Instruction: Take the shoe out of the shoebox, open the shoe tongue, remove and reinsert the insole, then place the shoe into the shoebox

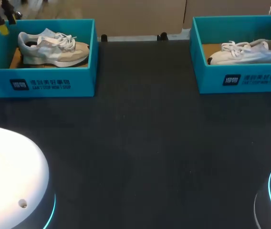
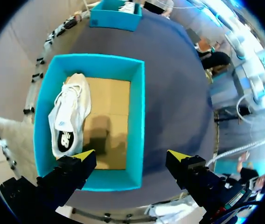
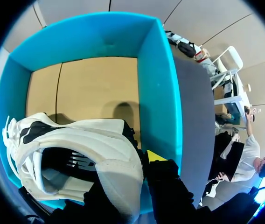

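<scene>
Task is nearly done by my read: the last step, putting the shoe back, is under way. Two teal boxes sit on the desk [image 1: 140, 143]. The left shoebox [image 1: 45, 83] is upper left in the head view, the right shoebox [image 1: 250, 78] upper right, and each has a pale sneaker inside.

The right shoe [image 1: 250, 52] lies in its box with the toe toward frame centre and the heel toward my right arm at the frame's edge. In the right wrist view the right pincer [image 3: 128, 179] is at the heel collar. One yellow tip shows against the outer heel and the other is hidden behind the shoe, so it is probably clamped on the heel, not certain. The shoe is not clear of the box walls.

The left pincer [image 2: 131, 155] hangs wide open above the left shoebox, holding nothing. The left shoe [image 2: 69, 119] sits upright ahead of it, along one wall, untouched.

Left to do: finish setting the shoe down in the box and let go.
</scene>
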Tool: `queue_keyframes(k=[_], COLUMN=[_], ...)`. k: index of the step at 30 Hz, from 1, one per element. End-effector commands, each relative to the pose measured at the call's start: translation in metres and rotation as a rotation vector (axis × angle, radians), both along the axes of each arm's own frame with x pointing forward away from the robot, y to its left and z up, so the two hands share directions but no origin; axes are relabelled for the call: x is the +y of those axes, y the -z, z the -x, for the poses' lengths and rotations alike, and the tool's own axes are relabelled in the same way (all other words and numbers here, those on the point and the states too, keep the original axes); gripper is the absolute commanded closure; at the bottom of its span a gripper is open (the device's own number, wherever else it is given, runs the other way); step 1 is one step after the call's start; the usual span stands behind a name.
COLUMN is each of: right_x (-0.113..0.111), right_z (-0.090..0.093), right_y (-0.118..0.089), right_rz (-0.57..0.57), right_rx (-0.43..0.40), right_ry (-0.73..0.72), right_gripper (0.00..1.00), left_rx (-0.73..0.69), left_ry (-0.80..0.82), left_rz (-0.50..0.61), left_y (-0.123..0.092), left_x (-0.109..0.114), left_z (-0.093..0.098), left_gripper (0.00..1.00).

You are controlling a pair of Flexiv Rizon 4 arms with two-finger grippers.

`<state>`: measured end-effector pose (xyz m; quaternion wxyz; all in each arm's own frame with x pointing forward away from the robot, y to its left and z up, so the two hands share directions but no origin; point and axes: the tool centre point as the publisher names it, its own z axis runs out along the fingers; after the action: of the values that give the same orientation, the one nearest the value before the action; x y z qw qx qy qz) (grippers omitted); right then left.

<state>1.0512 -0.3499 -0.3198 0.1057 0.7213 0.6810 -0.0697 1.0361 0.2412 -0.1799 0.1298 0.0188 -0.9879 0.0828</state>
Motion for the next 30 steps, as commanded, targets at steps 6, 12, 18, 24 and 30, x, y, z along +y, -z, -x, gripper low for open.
queue_keyframes(k=[6,12,18,24,30], right_x=[-0.001,0.003,0.003,0.003,0.009], right_z=[0.004,0.008,0.009,0.009,0.005], right_y=[0.003,0.010,0.012,0.012,0.020], right_rz=[-0.006,-0.001,-0.001,-0.001,-0.017], right_rx=[-0.003,0.004,0.004,0.004,-0.011], right_ry=[0.009,0.027,0.027,0.027,-0.007], right_gripper=[1.00,1.00,1.00,1.00,1.00], left_rx=[-0.032,-0.031,-0.031,-0.031,-0.077], left_ry=[0.589,0.586,0.586,0.586,0.712], left_rz=[0.104,0.103,0.103,0.103,0.184], left_y=[-0.004,-0.004,-0.004,-0.004,0.005], left_x=[0.009,0.008,0.008,0.008,0.014], left_z=[0.014,0.014,0.014,0.014,0.008], left_gripper=[0.00,0.00,0.00,0.00,0.00])
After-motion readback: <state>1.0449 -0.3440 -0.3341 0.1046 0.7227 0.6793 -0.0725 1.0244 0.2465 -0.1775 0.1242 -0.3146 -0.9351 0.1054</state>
